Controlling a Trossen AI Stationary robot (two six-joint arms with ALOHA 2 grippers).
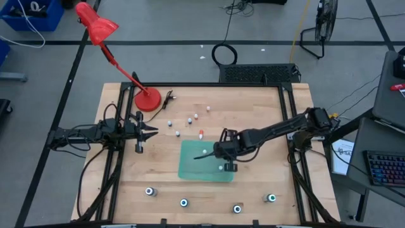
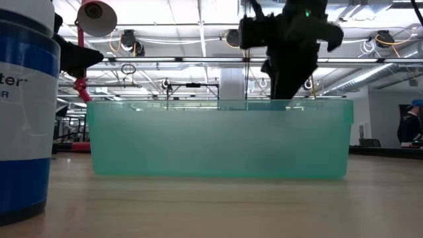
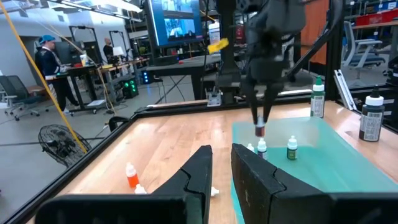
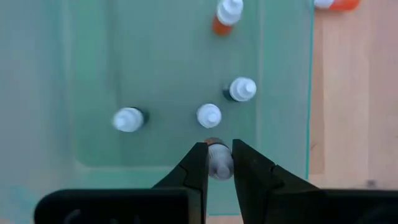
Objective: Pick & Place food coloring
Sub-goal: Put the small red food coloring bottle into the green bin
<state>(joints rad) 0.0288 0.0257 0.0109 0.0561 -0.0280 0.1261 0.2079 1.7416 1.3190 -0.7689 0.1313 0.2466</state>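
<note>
A translucent teal tray (image 1: 190, 166) stands mid-table, with several tiny white-capped bottles (image 4: 209, 116) upright inside it. My right gripper (image 1: 226, 159) hangs over the tray's right part, shut on a tiny white-capped bottle (image 4: 218, 160). More tiny bottles (image 1: 189, 120) stand loose on the wood beyond the tray, one of them orange (image 1: 201, 133). Larger dark bottles with teal tops (image 1: 183, 203) stand along the near edge. My left gripper (image 1: 152, 132) waits at the table's left, open by a narrow gap and empty. My right gripper pinches the tiny bottle by its upper part, just under the white cap (image 4: 217, 148), between its two fingertips (image 3: 255, 115). The fingers point down from above. The bottle hangs upright below them (image 3: 259, 129), inside the tray's outline and above the bottles standing there.
A red desk lamp stands with its base (image 1: 147, 99) at the far left, its arm reaching off the table. One larger bottle (image 2: 23, 106) stands close to the low camera. Bare wood lies left and right of the tray. People (image 3: 46, 62) stand in the room beyond.
</note>
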